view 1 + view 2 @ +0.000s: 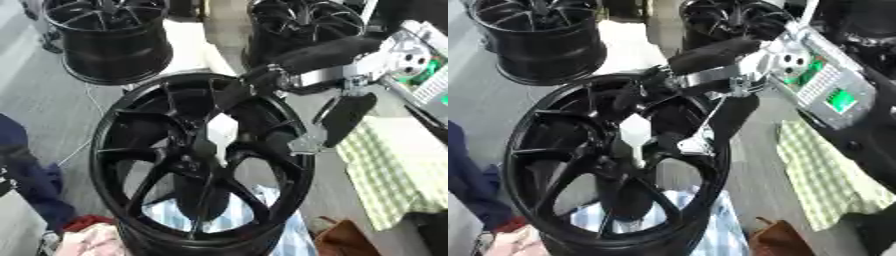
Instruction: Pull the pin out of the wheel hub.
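A black multi-spoke wheel hub (131,125) stands tilted in the middle of both views. My right arm comes in from the upper right, and my right hand (241,92), black against the black spokes, reaches over the rim into the hub's centre. A white, tapering piece (634,131) shows at the centre, just below the hand, pointing down toward the hub's middle. I cannot tell whether it is the pin or part of the hand, nor whether the hand holds it. My left hand shows in neither view.
Two more black wheels (109,40) (302,25) stand behind. A green-and-white checked cloth (394,170) lies to the right, and a blue striped cloth (254,210) under the hub. A brown thing (346,240) sits at the lower right. A dark blue (22,170) cloth lies at the left edge.
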